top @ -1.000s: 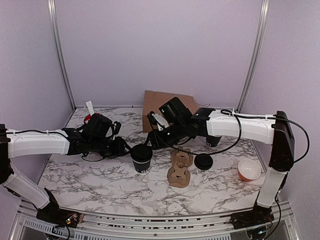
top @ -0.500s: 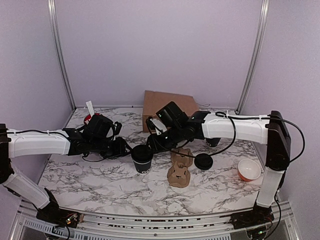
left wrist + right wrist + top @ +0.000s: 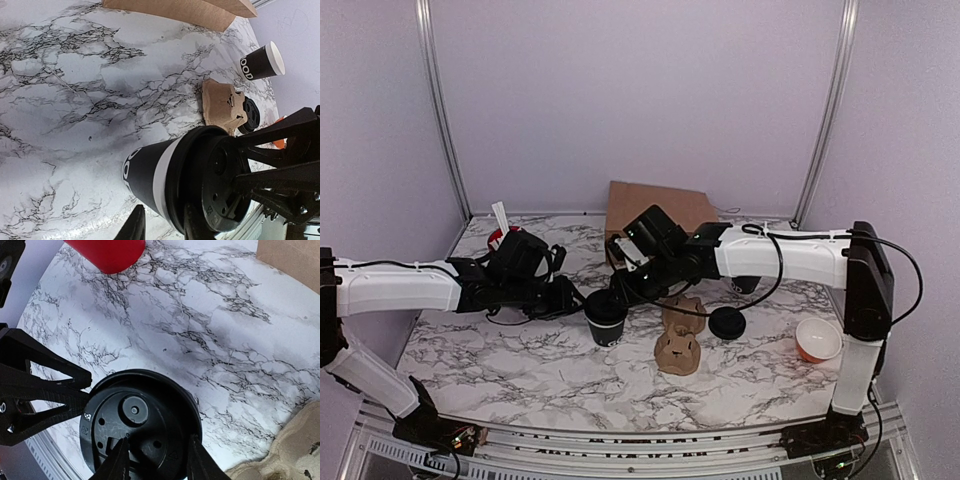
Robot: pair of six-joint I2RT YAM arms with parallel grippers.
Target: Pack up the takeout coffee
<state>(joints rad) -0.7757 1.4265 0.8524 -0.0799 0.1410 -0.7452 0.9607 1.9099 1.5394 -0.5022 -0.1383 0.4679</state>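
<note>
The takeout coffee (image 3: pixel 605 318) stands upright mid-counter (image 3: pixel 510 350), lidded, beside the cardboard carrier (image 3: pixel 680 338). We judge the lid is being seated. The right tool (image 3: pixel 157 460) is spread, its tips on the lid. The left tool (image 3: pixel 163 227) flanks the cup, and we cannot tell its grip. The next move calls for a firm, upright lift into the carrier.

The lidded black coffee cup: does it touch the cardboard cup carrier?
Apart. The top external view shows a strip of bare marble table between the lidded black coffee cup and the cardboard cup carrier.
</note>
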